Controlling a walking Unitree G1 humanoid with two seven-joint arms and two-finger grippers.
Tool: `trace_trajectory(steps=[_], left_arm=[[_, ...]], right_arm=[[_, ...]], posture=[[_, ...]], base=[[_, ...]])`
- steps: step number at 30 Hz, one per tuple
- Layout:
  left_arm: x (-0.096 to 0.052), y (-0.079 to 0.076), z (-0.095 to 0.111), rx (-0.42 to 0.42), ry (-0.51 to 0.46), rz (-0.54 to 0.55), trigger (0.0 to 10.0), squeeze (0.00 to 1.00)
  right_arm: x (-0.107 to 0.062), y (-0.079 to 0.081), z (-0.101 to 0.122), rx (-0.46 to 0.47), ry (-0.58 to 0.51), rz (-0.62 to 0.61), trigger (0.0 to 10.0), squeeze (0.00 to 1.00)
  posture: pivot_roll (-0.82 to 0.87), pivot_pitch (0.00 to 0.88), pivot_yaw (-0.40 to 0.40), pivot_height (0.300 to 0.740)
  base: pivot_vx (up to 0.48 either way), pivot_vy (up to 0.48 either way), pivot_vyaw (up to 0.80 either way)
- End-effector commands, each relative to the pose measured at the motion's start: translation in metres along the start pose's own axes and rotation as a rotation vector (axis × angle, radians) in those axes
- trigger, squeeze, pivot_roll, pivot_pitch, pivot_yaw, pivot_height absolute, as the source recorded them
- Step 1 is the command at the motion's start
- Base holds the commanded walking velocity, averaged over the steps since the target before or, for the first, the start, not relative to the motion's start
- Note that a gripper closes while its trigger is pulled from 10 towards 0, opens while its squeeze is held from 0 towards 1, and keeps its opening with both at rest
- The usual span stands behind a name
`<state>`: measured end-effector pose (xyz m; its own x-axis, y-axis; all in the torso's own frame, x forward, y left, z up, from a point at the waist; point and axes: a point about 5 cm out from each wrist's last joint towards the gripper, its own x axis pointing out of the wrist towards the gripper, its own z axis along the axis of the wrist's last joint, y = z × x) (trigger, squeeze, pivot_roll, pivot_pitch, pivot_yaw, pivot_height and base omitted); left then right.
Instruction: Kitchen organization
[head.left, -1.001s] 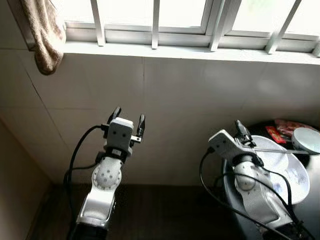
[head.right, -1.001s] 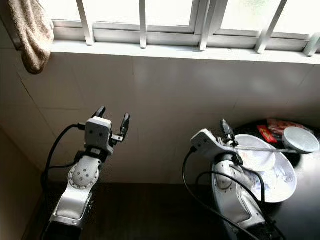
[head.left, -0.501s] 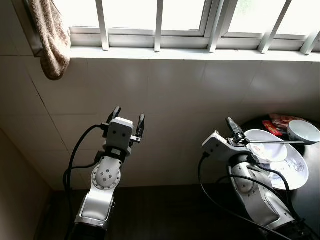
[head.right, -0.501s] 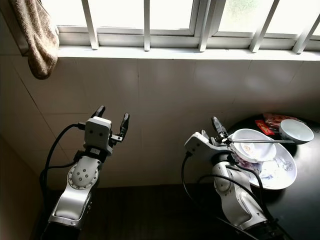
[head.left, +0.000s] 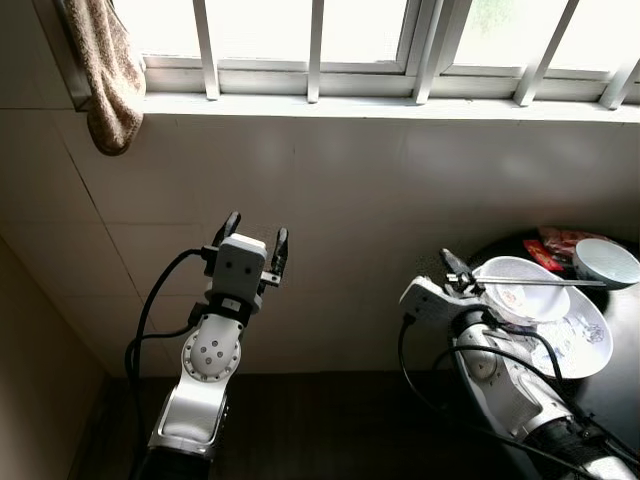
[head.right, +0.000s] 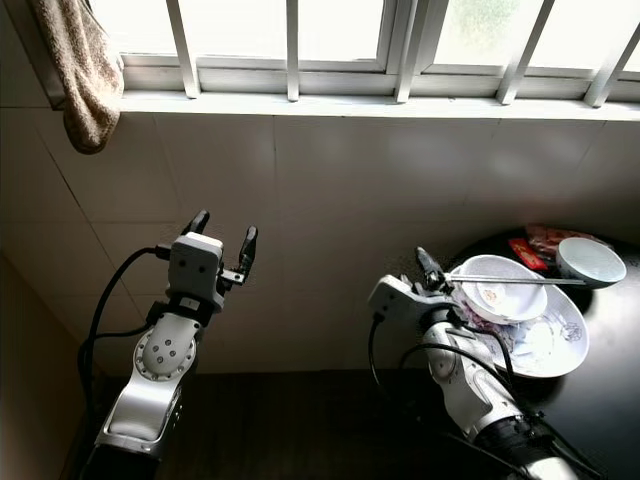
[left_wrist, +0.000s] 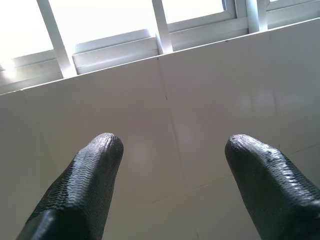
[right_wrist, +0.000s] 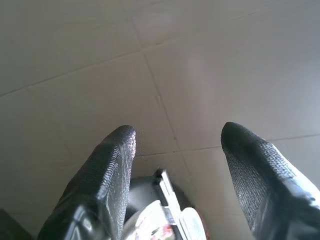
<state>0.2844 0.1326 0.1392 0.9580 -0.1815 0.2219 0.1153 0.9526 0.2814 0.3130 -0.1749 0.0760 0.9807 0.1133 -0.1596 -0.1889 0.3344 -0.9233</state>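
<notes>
A white bowl (head.left: 520, 292) sits in a wide white plate (head.left: 592, 345) on a round black table (head.left: 625, 400) at the right. A pair of thin metal chopsticks (head.left: 545, 282) lies across the bowl's rim toward a second grey-white bowl (head.left: 606, 262). My right gripper (head.left: 455, 272) stands open at the table's left edge, its fingertips just beside the near bowl and the chopsticks' ends. In the right wrist view the right gripper (right_wrist: 175, 145) has nothing between its fingers (right_wrist: 112, 160), with wall tiles beyond. My left gripper (head.left: 255, 235) is raised and open in front of the tiled wall, far from the table.
A red packet (head.left: 556, 244) lies at the table's back. A brown towel (head.left: 108, 70) hangs from the barred window (head.left: 315, 50) at upper left. The tiled wall (head.left: 380, 200) is close ahead. Dark floor (head.left: 320, 430) lies between my arms.
The whole view has barely shifted. My right gripper has sunk a little beside the near bowl's rim. The left arm keeps its pose.
</notes>
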Motion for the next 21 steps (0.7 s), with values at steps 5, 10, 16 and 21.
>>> trace_trajectory(steps=[5,10,16,21], left_arm=[[0.001,-0.002,0.0,0.009,0.009,-0.016,10.0,0.0],[0.001,-0.002,0.0,0.009,0.007,-0.018,10.0,0.0],[0.001,-0.002,0.0,0.012,0.007,-0.016,10.0,0.0],[0.001,-0.001,0.0,0.013,0.008,-0.017,10.0,0.0]], right_arm=[[0.009,-0.002,-0.002,-0.058,-0.007,0.007,10.0,0.0],[0.015,-0.005,-0.008,-0.101,0.004,0.005,10.0,0.0],[0.021,-0.007,-0.017,-0.145,0.027,-0.002,10.0,0.0],[0.025,-0.011,-0.019,-0.153,0.036,-0.006,10.0,0.0]], posture=[[0.08,0.0,-0.055,0.74],[0.08,0.0,-0.054,0.74],[0.09,0.0,-0.057,0.74],[0.09,0.0,-0.054,0.74]], base=[[0.0,0.0,0.0],[0.0,0.0,0.0],[0.0,0.0,0.0],[0.0,0.0,0.0]])
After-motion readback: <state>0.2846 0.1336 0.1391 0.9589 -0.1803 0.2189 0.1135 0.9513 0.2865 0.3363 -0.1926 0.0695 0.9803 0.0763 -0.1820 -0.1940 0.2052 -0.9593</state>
